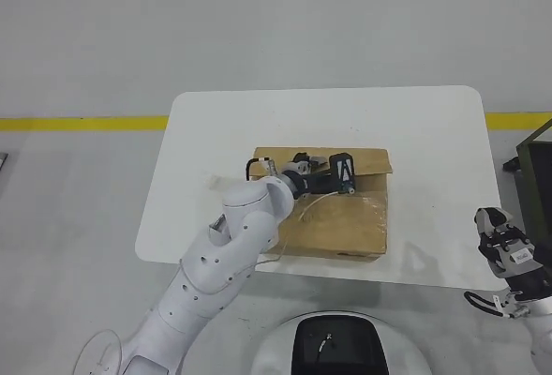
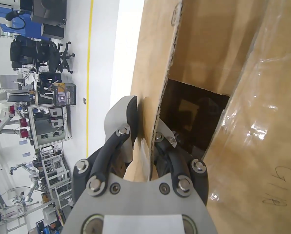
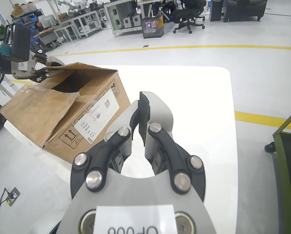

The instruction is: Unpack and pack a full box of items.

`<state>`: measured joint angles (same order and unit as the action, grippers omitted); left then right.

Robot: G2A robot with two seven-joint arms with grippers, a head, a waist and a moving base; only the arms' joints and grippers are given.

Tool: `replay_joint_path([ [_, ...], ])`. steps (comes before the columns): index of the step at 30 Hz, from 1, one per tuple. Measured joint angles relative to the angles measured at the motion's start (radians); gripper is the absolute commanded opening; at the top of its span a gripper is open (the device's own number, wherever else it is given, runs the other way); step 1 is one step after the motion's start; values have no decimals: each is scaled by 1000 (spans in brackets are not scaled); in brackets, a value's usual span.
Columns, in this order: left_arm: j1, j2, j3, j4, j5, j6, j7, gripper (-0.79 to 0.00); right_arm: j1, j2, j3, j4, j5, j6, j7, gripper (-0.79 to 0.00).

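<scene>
Box (image 1: 341,230) sits mid-worktop (image 1: 435,122). Left gripper (image 2: 146,120) fingers grasp edge of far flap (image 2: 157,37), holding it raised, likely to expose contents for unpacking. Interior dark, items unclear. Right gripper (image 3: 141,113) fingers clenched, empty, by worktop's right edge, well apart from box.

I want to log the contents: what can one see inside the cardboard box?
Through the gap beside the raised flap held by the left gripper, the cardboard box interior is dark; only vague shapes show. The taped flap covers the rest.
</scene>
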<state>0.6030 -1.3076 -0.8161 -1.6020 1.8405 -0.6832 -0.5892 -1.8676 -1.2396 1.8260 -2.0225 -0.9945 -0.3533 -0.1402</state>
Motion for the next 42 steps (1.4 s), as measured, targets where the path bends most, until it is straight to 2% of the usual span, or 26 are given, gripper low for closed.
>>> replay_joint_path([
  [4, -23, -4, 1, 3, 22, -7, 21, 0, -4, 0, 3, -2, 0, -2, 2, -785],
  [7, -72, -12, 14, 41, 69, 8, 73, 0, -2, 0, 4, -9, 2, -3, 4, -785],
  [12, -180, -36, 53, 157, 146, 66, 176, 0, -5, -1, 6, -17, 2, -3, 8, -785],
  [19, -311, -83, 118, 372, 208, 155, 278, 0, -18, -2, 14, -20, 2, -1, 3, -785],
  [24, -360, -118, 157, 492, 203, 191, 301, 0, -28, -3, 15, -27, 1, 0, 4, -785],
  [28, -379, -143, 185, 568, 196, 179, 306, 0, -36, -4, 15, -32, 2, -1, 7, -785],
  [35, -381, -161, 174, 591, 178, 191, 297, 0, -45, -5, 19, -34, 1, -3, 6, -785],
  [39, -373, -158, 108, 551, 103, 211, 303, 0, -41, -5, 21, -39, 8, -2, 6, -785],
  [42, -361, -144, 49, 492, 74, 194, 300, 0, -32, -7, 22, -42, 48, -1, 2, -785],
])
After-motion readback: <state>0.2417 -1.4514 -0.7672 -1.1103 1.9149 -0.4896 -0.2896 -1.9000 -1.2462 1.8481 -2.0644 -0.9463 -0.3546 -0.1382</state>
